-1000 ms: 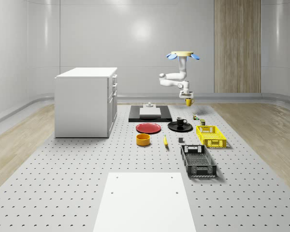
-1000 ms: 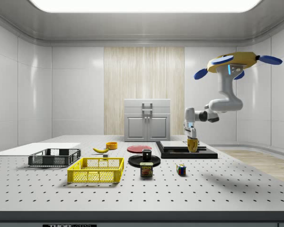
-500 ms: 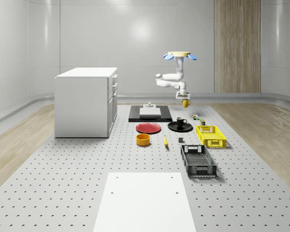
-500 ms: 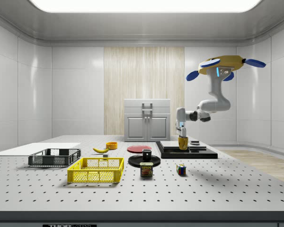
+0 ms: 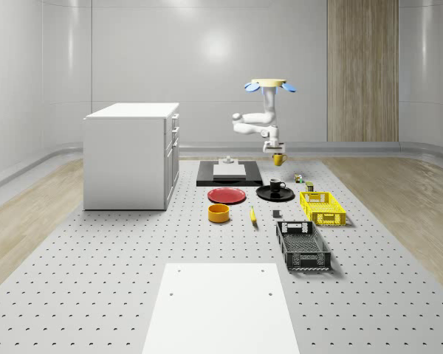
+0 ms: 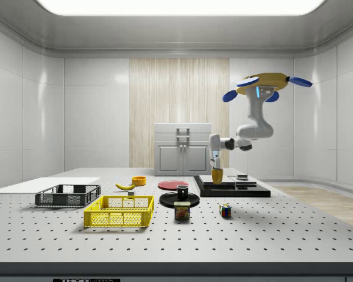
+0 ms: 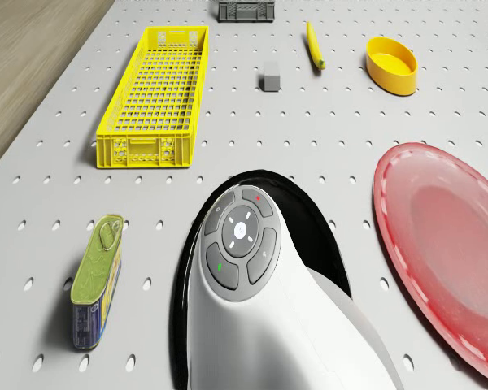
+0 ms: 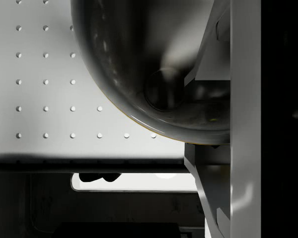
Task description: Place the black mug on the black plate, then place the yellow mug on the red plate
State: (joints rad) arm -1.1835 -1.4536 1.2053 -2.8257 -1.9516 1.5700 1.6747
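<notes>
I hover over the table's far part; my drone body (image 5: pixel 264 85) is behind the black plate (image 5: pixel 288 196). My gripper (image 5: pixel 276 153) hangs down, shut on the yellow mug (image 5: pixel 280 159), which is held in the air above and behind that plate. In the side view the yellow mug (image 6: pixel 217 175) hangs in my gripper (image 6: pixel 216 169), to the right of the plates. The black mug (image 5: pixel 276 185) stands upright on the black plate. The red plate (image 5: pixel 227 195) lies bare beside it. The wrist view looks into the mug's dark inside (image 8: pixel 154 74) beside one finger (image 8: pixel 246 99).
A white cabinet (image 5: pixel 131 155) stands at the whole-scene view's left. Behind the plates lies a black platform (image 5: pixel 229 177). Nearer the front are a yellow basket (image 5: pixel 323 207), black crate (image 5: pixel 303 245), orange bowl (image 5: pixel 218 213), banana (image 5: pixel 252 214) and can (image 7: pixel 96 280).
Drone, arm and gripper have moved toward the whole-scene view's left, carrying the yellow mug, and now sit closer to the plates. The black mug and plates have not moved.
</notes>
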